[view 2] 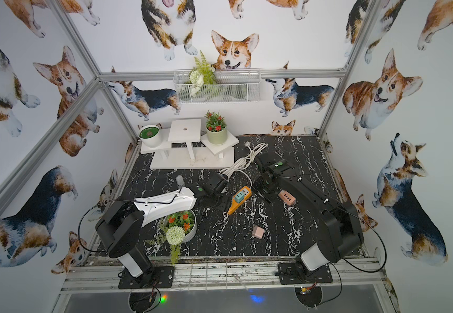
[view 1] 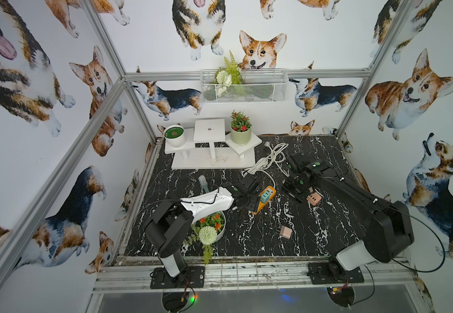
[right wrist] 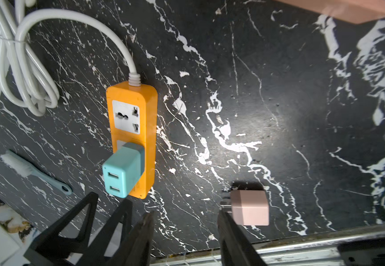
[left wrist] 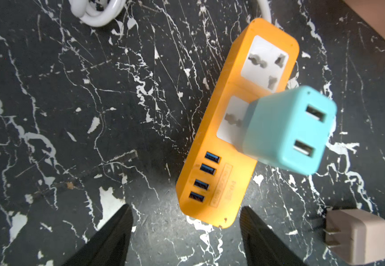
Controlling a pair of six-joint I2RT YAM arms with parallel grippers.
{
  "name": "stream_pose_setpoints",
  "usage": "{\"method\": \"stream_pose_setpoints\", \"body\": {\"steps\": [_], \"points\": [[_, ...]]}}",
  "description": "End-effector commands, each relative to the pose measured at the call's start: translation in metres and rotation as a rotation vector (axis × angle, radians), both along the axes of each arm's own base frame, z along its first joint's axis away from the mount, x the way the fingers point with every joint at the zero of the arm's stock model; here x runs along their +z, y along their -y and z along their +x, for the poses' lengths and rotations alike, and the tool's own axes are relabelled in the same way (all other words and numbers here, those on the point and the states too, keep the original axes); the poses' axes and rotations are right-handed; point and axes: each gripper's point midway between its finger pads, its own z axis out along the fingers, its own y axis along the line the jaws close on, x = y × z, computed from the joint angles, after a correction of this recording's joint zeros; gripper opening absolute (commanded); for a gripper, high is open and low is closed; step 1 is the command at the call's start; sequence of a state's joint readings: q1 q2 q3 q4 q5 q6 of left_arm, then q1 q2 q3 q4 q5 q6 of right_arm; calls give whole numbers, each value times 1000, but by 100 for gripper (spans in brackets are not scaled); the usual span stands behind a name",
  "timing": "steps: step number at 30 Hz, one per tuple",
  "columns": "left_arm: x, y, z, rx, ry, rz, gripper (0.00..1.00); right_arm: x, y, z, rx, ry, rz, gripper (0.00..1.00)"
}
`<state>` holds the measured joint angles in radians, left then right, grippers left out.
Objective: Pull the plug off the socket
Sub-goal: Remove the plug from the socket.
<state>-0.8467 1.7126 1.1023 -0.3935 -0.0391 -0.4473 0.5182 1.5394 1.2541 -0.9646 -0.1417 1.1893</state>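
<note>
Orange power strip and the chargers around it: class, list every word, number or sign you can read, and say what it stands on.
Orange power strip: a raised label beside its USB ports, too blurred to read.
Teal plug: no marking seen.
Pink charger: no marking seen.
No readable text anywhere.

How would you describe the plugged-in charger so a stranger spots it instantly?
Start at the black marble table and find the orange power strip near its middle. The teal cube stands in it; the pink charger lies loose on the table.
</note>
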Motion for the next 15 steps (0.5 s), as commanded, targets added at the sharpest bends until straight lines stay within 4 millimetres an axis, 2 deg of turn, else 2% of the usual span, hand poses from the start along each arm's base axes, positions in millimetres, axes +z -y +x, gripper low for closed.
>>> {"method": "stream_pose_setpoints", "body": {"steps": [1, 5, 10, 15], "points": [[0, 3, 1, -10, 10, -13, 73, 3, -7, 10, -113, -24, 21, 53], [-2, 6, -1, -19, -1, -26, 68, 2, -16, 19, -121, -53, 13, 57], [-5, 8, -2, -25, -12, -29, 63, 0, -27, 27, -134, -67, 22, 55], [-2, 14, -5, -46, -9, -26, 53, -4, -33, 33, -126, -83, 11, 54]]}}
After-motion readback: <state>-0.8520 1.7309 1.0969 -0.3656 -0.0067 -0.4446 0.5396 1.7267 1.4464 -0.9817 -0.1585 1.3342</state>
